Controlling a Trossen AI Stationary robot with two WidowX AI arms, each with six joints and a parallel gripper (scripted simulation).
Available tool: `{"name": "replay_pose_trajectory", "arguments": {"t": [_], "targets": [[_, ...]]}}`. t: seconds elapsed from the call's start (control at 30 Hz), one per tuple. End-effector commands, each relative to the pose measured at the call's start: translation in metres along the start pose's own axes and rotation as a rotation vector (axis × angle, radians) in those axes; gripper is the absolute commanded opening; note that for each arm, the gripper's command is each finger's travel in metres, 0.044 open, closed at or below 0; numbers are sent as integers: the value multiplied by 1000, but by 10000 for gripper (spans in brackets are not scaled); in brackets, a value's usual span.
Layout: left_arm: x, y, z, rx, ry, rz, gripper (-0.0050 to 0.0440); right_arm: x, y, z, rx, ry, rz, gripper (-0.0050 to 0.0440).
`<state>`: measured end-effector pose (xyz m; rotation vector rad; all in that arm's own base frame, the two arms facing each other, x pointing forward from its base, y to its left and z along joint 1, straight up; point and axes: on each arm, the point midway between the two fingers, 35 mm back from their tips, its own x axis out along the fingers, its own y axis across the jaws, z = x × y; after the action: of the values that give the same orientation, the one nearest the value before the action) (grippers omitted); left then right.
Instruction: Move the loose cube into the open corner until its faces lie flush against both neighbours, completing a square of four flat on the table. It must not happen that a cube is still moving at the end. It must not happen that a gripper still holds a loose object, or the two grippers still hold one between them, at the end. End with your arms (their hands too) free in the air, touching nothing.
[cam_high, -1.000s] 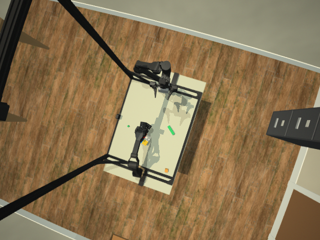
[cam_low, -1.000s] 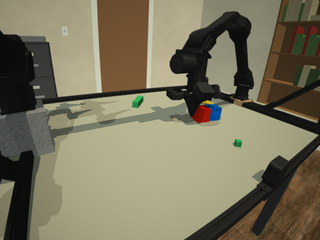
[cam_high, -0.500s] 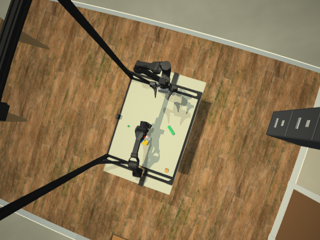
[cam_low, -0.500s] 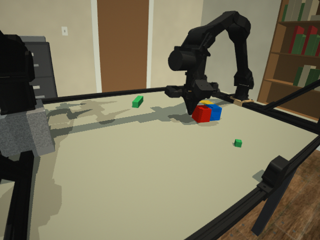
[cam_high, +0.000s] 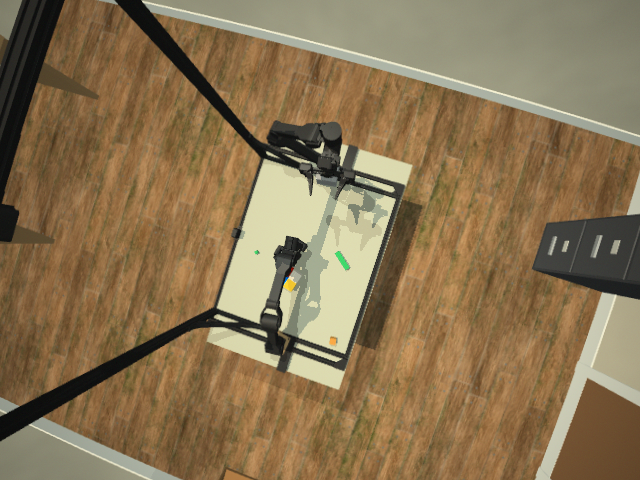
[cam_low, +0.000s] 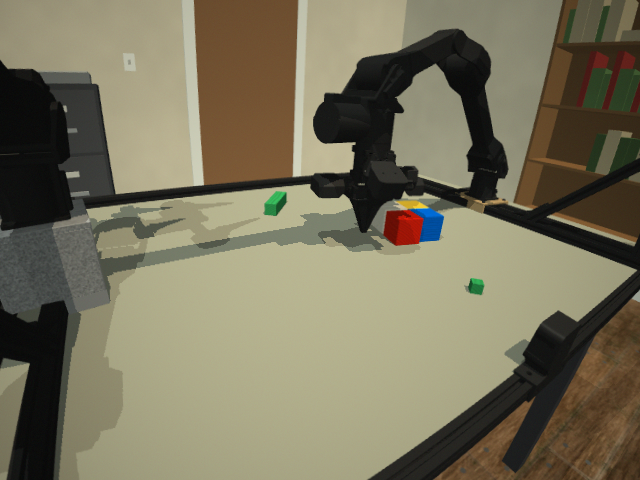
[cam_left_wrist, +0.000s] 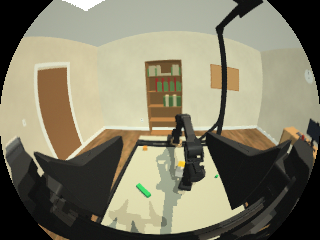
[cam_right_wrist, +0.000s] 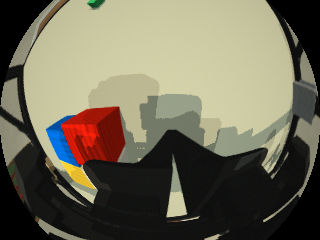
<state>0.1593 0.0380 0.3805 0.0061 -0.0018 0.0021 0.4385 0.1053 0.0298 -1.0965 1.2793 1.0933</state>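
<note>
Right gripper (cam_high: 301, 246) (cam_low: 364, 229) (cam_right_wrist: 173, 142): fingers pressed together, empty, beside the red cube (cam_high: 291, 270) (cam_low: 403, 227) (cam_right_wrist: 95, 135), which sits next to the blue cube (cam_high: 286, 280) (cam_low: 432, 224) (cam_right_wrist: 62, 137). Probably light, rigid; best pushed low on a flat face, not pinched.

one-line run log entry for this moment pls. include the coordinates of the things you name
left gripper (cam_high: 324, 192) (cam_left_wrist: 165, 172): open, empty | right gripper (cam_low: 363, 230) (cam_right_wrist: 172, 132): shut, empty, near red cube (cam_low: 403, 228) (cam_right_wrist: 95, 135) | square: flushness unclear

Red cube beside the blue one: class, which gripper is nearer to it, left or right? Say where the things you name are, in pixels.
Right. The black right gripper (cam_low: 363, 229) (cam_right_wrist: 171, 134) is close beside it; the black left gripper (cam_high: 324, 196) is across the table.
</note>
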Motion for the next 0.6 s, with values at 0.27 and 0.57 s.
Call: {"name": "replay_pose_trajectory", "arguments": {"t": [0.27, 0.57], "targets": [[0, 0, 0, -7, 1, -2, 400, -10, -8, -1, -3, 3, 6, 0], [0, 0, 0, -7, 1, -2, 400, -49, -5, -2, 2, 1, 2, 0]]}}
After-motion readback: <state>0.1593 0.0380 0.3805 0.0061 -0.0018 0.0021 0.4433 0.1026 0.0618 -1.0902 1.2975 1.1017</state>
